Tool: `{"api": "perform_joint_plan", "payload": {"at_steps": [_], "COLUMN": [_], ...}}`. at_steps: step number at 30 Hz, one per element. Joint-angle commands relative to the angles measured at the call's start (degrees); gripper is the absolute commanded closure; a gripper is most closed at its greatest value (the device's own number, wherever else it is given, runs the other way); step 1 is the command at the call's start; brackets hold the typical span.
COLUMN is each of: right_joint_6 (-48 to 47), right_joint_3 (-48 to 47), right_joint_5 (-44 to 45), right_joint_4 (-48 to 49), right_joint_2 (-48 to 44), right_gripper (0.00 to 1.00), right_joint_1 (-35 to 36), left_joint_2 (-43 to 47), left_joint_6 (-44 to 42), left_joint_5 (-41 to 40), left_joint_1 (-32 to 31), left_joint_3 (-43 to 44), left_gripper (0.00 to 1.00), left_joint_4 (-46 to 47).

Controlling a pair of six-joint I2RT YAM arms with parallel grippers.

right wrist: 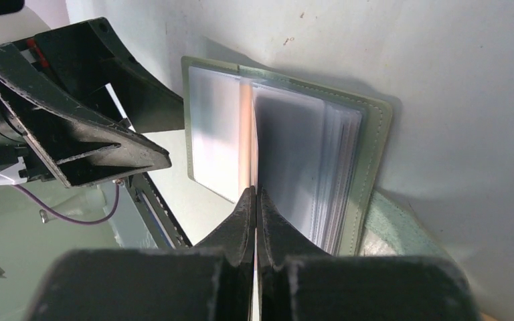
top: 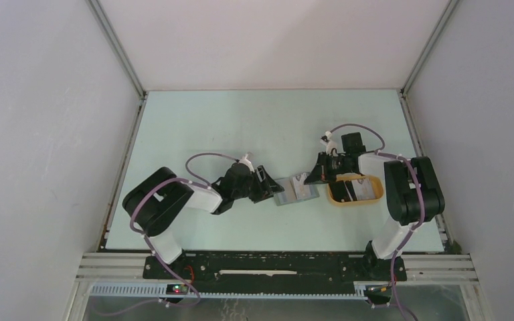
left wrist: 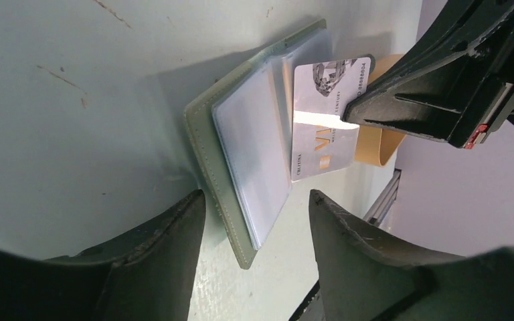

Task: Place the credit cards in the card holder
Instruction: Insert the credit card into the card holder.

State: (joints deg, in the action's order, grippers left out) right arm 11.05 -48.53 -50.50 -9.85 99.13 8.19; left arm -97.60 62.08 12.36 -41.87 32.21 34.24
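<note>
The two black arms rise from their bases at the near edge of the pale green table top (top: pixel 241 127) and reach inward toward each other. The left gripper (left wrist: pixel 255 200) lies low, just left of the small grey-green bifold card holder (left wrist: pixel 201 137). Its jaws stand apart with the holder's left end between them. One finger sits right against the stitched edge; whether it presses there I cannot tell.

The holder lies open and flat near the middle of the table, its clear plastic sleeves fanned upward. From the right, the right gripper (right wrist: pixel 254 197) is clamped tight on a silver-grey plastic credit card (left wrist: pixel 321 134) with printed lettering. It holds the card on edge over the holder's right half. The card's leading edge meets the sleeves near the fold; whether it sits inside a slot is unclear.

Just right of the holder rests a tan-yellow oval tray (top: pixel 378 190) with a dark card (top: pixel 347 190) lying inside.
</note>
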Motion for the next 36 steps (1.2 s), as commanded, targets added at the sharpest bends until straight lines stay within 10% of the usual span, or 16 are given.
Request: {"api": "perform_joint_plan", "payload": {"at_steps": [1, 9, 36], "right_joint_6": [1.38, 3.37, 9.5], "right_joint_3": [-2.5, -2.77, -2.79], "right_joint_5": [1.48, 0.09, -5.56], "right_joint_4": [0.65, 2.09, 6.27], "right_joint_2": [0.84, 3.13, 7.0], "right_gripper": [1.0, 1.0, 1.0], "right_joint_1": [0.15, -0.51, -1.26], "left_joint_2": [-2.59, -5.43, -7.48], "left_joint_6": [1.33, 2.67, 2.64], "left_joint_5": [1.47, 2.73, 4.26], "left_joint_1": [0.55, 0.92, 1.39], "left_joint_3": [0.88, 1.24, 1.92], "left_gripper": [0.38, 0.59, 0.79], "left_joint_4": [-2.63, -2.05, -1.86]}}
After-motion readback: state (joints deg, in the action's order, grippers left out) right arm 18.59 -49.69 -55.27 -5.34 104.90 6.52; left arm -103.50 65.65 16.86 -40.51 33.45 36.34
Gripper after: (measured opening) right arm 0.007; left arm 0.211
